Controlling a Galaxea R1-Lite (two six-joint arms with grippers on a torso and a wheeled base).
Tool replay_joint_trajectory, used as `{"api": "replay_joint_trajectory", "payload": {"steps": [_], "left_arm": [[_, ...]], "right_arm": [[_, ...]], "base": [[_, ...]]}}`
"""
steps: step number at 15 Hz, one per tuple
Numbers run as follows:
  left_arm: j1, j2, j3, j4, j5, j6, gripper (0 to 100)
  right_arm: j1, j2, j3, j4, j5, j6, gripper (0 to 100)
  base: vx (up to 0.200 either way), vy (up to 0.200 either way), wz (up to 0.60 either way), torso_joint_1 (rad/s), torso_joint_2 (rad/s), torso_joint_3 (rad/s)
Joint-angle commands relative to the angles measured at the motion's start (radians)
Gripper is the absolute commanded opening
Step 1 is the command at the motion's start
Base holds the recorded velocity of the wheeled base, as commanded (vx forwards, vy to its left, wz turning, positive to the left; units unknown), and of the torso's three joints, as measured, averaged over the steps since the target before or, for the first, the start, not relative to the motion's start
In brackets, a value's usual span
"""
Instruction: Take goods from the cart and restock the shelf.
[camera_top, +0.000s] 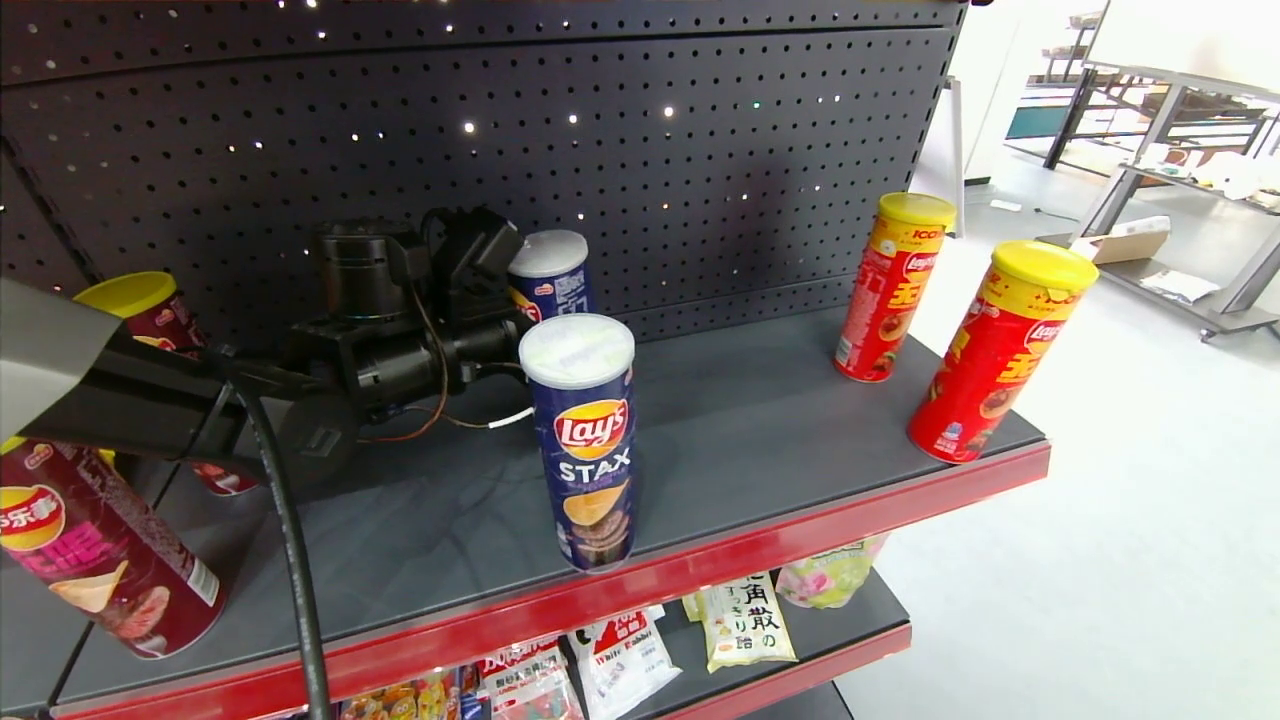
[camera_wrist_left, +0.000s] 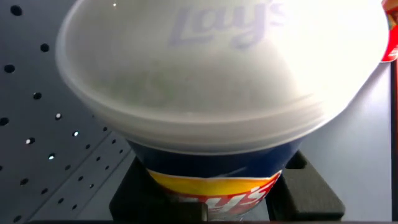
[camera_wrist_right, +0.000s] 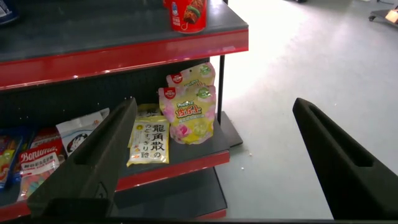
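Note:
A blue chip can stands at the back of the grey top shelf, against the pegboard. My left gripper comes in from the left and is shut on it. In the left wrist view the can's white lid looms large, with a dark finger on each side of the body. A second blue can stands upright near the shelf's red front edge. My right gripper is open and holds nothing, low down in front of the lower shelf.
Two red cans with yellow lids stand at the shelf's right end. A maroon can stands front left, another behind it. Snack bags lie on the lower shelf. Open floor lies to the right.

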Motion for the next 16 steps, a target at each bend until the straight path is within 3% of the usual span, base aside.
{"api": "replay_joint_trajectory", "payload": {"steps": [1, 9, 13, 16], "left_arm": [[0.002, -0.005, 0.001, 0.0, 0.001, 0.002, 0], [0.016, -0.013, 0.016, -0.003, 0.01, 0.001, 0], [0.01, -0.01, 0.016, -0.016, 0.125, -0.002, 0], [0.01, -0.014, 0.014, -0.017, 0.133, -0.004, 0]], "right_arm": [[0.001, 0.0, 0.0, 0.0, 0.0, 0.0, 100], [0.001, 0.0, 0.0, 0.0, 0.0, 0.0, 100], [0.001, 0.0, 0.0, 0.0, 0.0, 0.0, 100], [0.001, 0.0, 0.0, 0.001, 0.0, 0.0, 100]], "base": [[0.0, 0.0, 0.0, 0.0, 0.0, 0.0], [0.0, 0.0, 0.0, 0.0, 0.0, 0.0], [0.0, 0.0, 0.0, 0.0, 0.0, 0.0], [0.0, 0.0, 0.0, 0.0, 0.0, 0.0]]}}
